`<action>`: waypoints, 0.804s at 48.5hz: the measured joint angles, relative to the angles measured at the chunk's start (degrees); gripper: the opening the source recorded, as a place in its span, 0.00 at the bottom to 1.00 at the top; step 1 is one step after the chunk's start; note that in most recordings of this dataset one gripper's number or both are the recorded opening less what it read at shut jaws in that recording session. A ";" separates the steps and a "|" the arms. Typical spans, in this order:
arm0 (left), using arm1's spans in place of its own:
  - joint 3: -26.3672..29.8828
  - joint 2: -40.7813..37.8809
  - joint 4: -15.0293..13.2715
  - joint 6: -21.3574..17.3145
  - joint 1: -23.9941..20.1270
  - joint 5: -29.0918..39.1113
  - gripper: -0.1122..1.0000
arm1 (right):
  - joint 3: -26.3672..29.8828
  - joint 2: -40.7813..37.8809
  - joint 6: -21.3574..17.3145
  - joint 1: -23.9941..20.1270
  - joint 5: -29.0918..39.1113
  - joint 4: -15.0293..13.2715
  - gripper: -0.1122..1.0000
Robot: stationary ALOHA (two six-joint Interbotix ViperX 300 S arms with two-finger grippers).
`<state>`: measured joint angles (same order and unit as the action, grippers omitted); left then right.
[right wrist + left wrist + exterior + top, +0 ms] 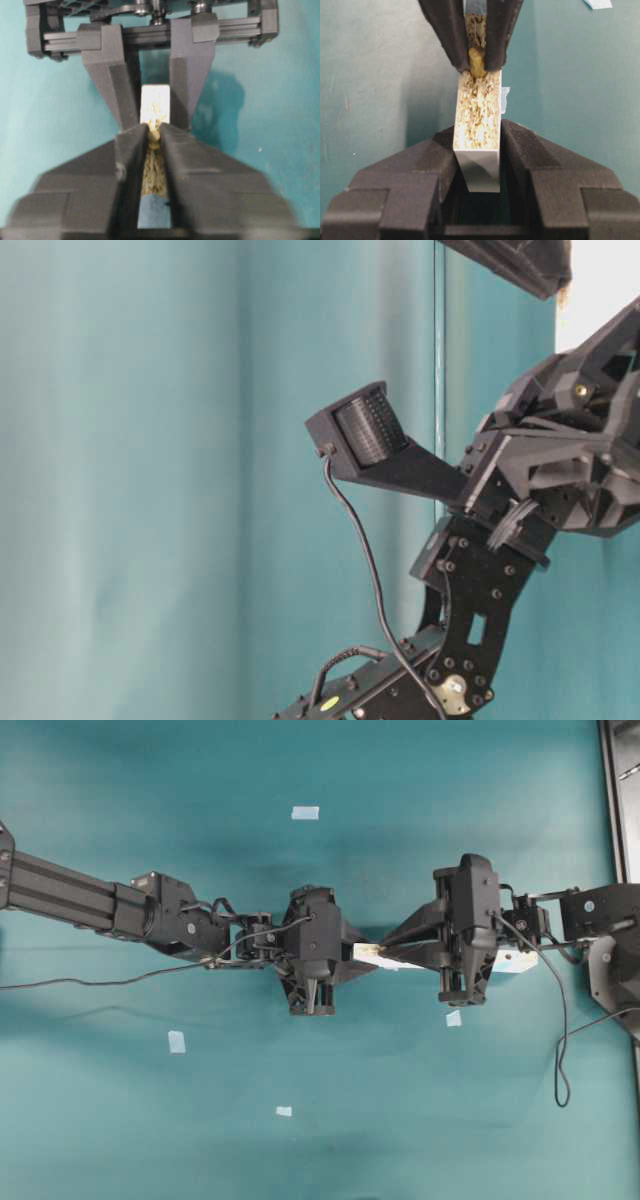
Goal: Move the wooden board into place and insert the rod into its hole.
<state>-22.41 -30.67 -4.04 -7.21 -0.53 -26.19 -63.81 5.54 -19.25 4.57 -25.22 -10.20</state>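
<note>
**Peg at the board's edge, seating not yet confirmed**

The left gripper (477, 165) has its jaws clamped on the long, narrow strip of pale speckled wood, the wooden board (477, 112), holding it on edge with its rough chipboard edge turned upward. Facing it, the right gripper (152, 142) has its black jaws drawn close around the tiny cream-coloured wooden dowel, the rod (477, 62). From the left wrist view the two fingertips (449, 40) flank the peg closely; whether they truly pinch it or stand a hair apart I cannot tell.

The rod stands on the board's edge just ahead of the left jaws, its lower end touching the speckled surface, apparently where a hole is. How deep it sits I cannot make out, since the fingertips hide its sides.

From overhead, both arms meet in the middle of the teal table (120, 1120), the board (375, 956) bridging the gap between them, its far end poking out pale beyond the right gripper. Small pale-blue tape squares (305, 813) lie scattered well apart on the cloth.

By my judgement the board is already in place and the rod has been brought to its hole, perhaps partly entered. What remains is to confirm the peg is pressed home, then let it go and draw the right arm back without knocking it askew.
</note>
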 measured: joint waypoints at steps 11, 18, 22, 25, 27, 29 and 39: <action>0.00 0.00 0.00 0.00 0.00 0.09 0.30 | 1.41 0.53 -0.09 0.44 4.48 0.09 0.85; 0.09 0.00 0.00 0.00 0.00 0.00 0.30 | 1.76 0.62 0.00 0.44 4.92 0.09 0.85; 0.00 0.00 -0.09 0.00 0.00 0.09 0.30 | 1.76 1.41 0.00 0.44 5.54 0.00 0.85; 0.00 0.00 0.00 -0.09 0.00 0.09 0.30 | 1.67 2.46 0.09 0.35 5.80 0.00 0.85; 0.00 0.00 -0.09 0.00 -0.09 0.18 0.30 | 1.67 3.34 0.09 0.35 5.98 0.00 0.85; 0.09 0.00 0.00 0.00 -0.09 0.18 0.30 | 1.67 4.75 0.09 0.35 6.33 0.00 0.85; 0.00 0.00 0.00 0.00 -0.18 0.35 0.30 | 1.49 10.81 0.09 0.35 9.32 0.00 0.85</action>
<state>-22.41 -30.67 -4.04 -7.21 -0.70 -25.84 -62.31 16.35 -19.16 4.92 -15.91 -10.20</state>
